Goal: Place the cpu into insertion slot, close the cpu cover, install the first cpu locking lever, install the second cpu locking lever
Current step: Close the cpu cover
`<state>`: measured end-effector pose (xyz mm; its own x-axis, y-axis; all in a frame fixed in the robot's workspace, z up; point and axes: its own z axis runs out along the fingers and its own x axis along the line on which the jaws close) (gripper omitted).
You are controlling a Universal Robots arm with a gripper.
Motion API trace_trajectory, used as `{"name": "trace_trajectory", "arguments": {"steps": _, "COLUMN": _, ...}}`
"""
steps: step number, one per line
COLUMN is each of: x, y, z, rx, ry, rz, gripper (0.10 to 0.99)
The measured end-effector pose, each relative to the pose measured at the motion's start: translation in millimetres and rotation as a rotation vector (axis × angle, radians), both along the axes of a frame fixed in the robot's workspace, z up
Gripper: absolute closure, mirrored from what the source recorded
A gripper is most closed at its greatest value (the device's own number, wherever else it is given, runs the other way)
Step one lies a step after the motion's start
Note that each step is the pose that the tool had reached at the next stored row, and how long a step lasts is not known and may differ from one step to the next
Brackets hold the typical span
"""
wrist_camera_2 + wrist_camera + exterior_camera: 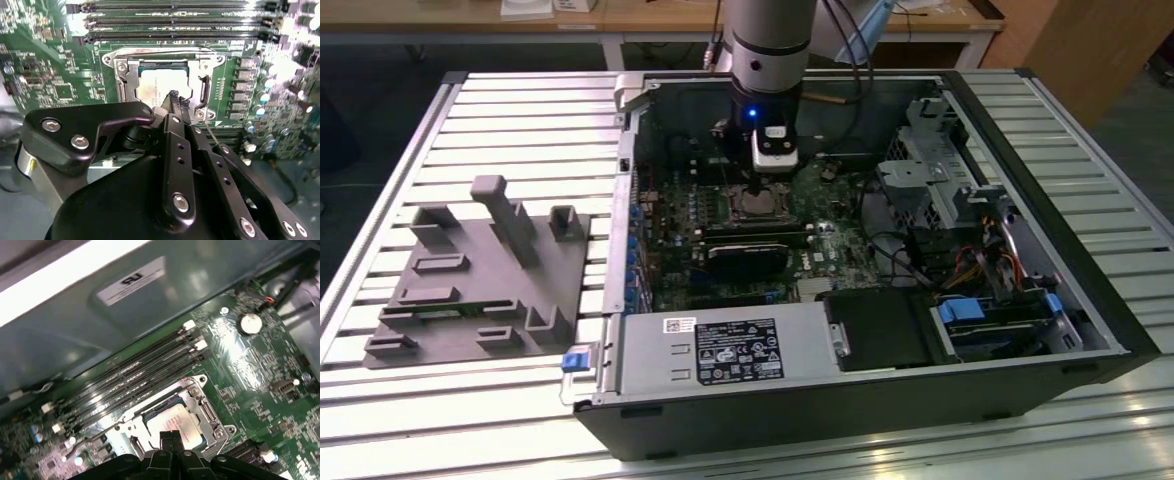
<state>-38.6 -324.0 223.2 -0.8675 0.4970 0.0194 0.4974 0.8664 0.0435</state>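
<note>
The cpu (152,86) lies flat in the insertion slot (116,64), its dull silver top facing up; it also shows in the first wrist view (176,421) and the exterior view (757,206). The cpu cover (123,82) lies down around it as a silvery frame (204,411). One thin wire lever (165,52) runs along the socket edge beside the memory slots. Another wire (211,132) slants out past the fingers. My gripper (176,99) hovers just over the cpu's edge, shut with nothing seen between its black fingertips (170,437). From outside, my gripper (767,178) hangs straight over the socket.
Long memory slots (170,22) lie beside the socket. A black graphics card (750,260) sits nearer the case front, with the power supply (720,352) below it. Drive cage and cables (947,190) fill the exterior view's right. A grey fixture (480,275) stands on the slatted table.
</note>
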Motion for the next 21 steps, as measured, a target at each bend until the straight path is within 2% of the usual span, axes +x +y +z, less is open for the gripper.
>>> {"name": "trace_trajectory", "arguments": {"steps": 4, "x": 0.0, "y": 0.0, "z": -0.1, "rx": -0.004, "ry": 0.0000, "rz": 0.070, "gripper": 0.980}}
{"name": "trace_trajectory", "arguments": {"steps": 8, "x": 0.0, "y": 0.0, "z": -0.1, "rx": -0.005, "ry": 0.0000, "rz": 0.086, "gripper": 0.980}}
{"name": "trace_trajectory", "arguments": {"steps": 9, "x": 0.0, "y": 0.0, "z": -0.2, "rx": -0.005, "ry": -0.0016, "rz": 0.090, "gripper": 0.980}}
{"name": "trace_trajectory", "arguments": {"steps": 13, "x": 0.0, "y": 0.0, "z": -0.3, "rx": -0.006, "ry": -0.0219, "rz": 0.112, "gripper": 0.980}}
{"name": "trace_trajectory", "arguments": {"steps": 17, "x": 0.0, "y": -0.6, "z": -0.4, "rx": -0.007, "ry": -0.0535, "rz": 0.136, "gripper": 0.980}}
{"name": "trace_trajectory", "arguments": {"steps": 18, "x": 0.0, "y": -0.8, "z": -0.5, "rx": -0.008, "ry": -0.0576, "rz": 0.142, "gripper": 0.980}}
{"name": "trace_trajectory", "arguments": {"steps": 21, "x": 0.0, "y": -0.8, "z": -1.2, "rx": -0.007, "ry": -0.0587, "rz": 0.154, "gripper": 0.980}}
